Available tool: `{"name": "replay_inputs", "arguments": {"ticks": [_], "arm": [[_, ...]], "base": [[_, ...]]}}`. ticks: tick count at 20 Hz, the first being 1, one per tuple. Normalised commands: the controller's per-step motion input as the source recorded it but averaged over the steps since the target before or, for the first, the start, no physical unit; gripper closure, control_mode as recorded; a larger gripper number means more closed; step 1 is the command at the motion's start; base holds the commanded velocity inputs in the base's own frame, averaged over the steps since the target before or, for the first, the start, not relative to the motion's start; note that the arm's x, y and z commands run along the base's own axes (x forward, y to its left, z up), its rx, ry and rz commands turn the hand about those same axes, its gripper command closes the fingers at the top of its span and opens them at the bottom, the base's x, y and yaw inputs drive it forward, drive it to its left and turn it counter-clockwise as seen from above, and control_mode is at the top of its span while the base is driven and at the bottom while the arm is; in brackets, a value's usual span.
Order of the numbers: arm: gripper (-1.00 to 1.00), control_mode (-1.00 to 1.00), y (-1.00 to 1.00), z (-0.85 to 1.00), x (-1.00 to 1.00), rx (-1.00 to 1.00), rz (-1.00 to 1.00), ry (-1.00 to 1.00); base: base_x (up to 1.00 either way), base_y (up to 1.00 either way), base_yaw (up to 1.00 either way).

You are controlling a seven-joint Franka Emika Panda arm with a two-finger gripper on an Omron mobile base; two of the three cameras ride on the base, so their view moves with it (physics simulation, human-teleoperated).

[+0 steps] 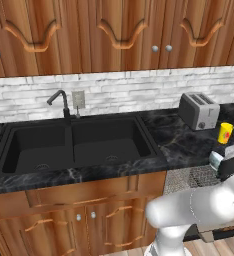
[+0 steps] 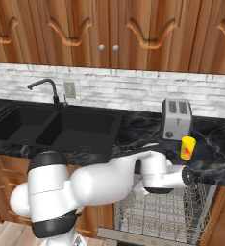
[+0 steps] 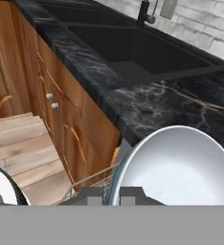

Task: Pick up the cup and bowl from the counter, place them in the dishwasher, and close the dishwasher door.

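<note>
One toaster (image 2: 176, 119) stands at the counter's (image 2: 133, 129) back edge, the cup (image 2: 187, 147) just in front of it near the front edge; my pincer (image 3: 113, 195) grips the bowl's (image 3: 181, 165) rim, held over the counter's front edge above the open dishwasher (image 2: 157, 214); my arm reaches forward and right, forearm level.

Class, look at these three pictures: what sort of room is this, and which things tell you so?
A home kitchen, rendered. A black double sink with a faucet sits in a marble-like counter, a toaster stands against the tiled wall, and an open dishwasher with wire racks sits among wooden cabinets.
</note>
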Motion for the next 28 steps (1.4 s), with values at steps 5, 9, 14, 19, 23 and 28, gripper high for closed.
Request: {"name": "replay_inputs", "arguments": {"ticks": [5,9,14,19,23,28], "arm": [[1.0,-1.0,-0.02,-0.47,0.0,0.0,0.15,0.0],[1.0,-1.0,-0.12,-0.36,-0.06,-0.01,0.11,0.0],[1.0,-1.0,-0.24,-0.28,-0.08,-0.02,0.07,0.0],[1.0,-1.0,-0.03,-0.48,-0.13,-0.1,0.01,-0.02],[1.0,-1.0,0.0,-0.47,-0.09,-0.21,-0.07,-0.06],[1.0,-1.0,0.0,-0.38,-0.05,-0.21,-0.15,-0.08]], "base": [[0.0,0.0,0.0],[0.0,0.0,0.0],[0.0,0.0,0.0],[0.0,0.0,0.0],[0.0,0.0,0.0],[0.0,0.0,0.0]]}}
